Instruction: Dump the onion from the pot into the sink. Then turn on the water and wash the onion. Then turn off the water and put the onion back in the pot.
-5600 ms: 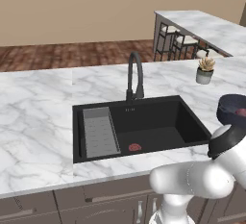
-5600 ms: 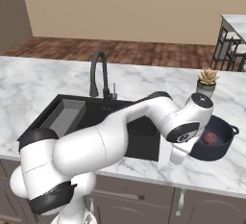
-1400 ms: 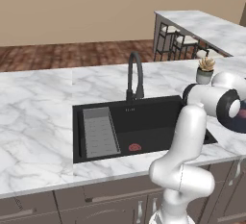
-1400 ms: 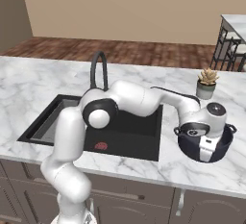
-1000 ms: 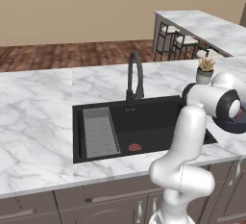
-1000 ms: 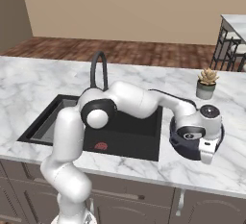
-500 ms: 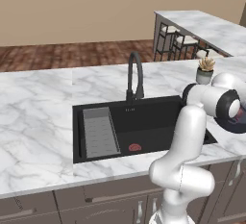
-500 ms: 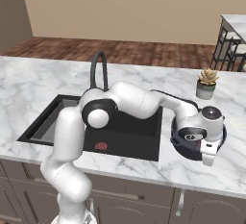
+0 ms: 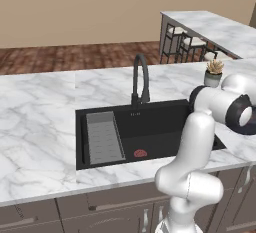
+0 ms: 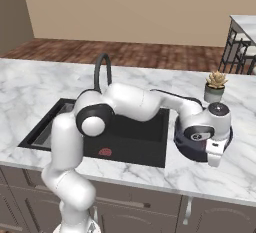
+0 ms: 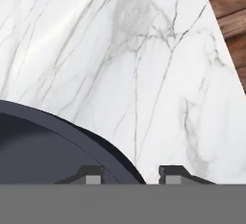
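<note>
I've got the gripper [image 11: 129,174] at the pot [image 10: 186,146], jaws straddling its rim, one tip inside, one outside, open around the wall. Pot sits on the marble table [image 10: 210,177] just right of the sink [image 9: 150,132]. Can't see the onion.

the white arm reaches far to the right, elbow bent, wrist turned downward. the gripper [image 11: 129,174] has its jaws part-way closed, one fingertip [image 11: 91,174] either side of a dark rim.

pot [image 10: 186,147] right of sink [image 10: 140,142]
</note>
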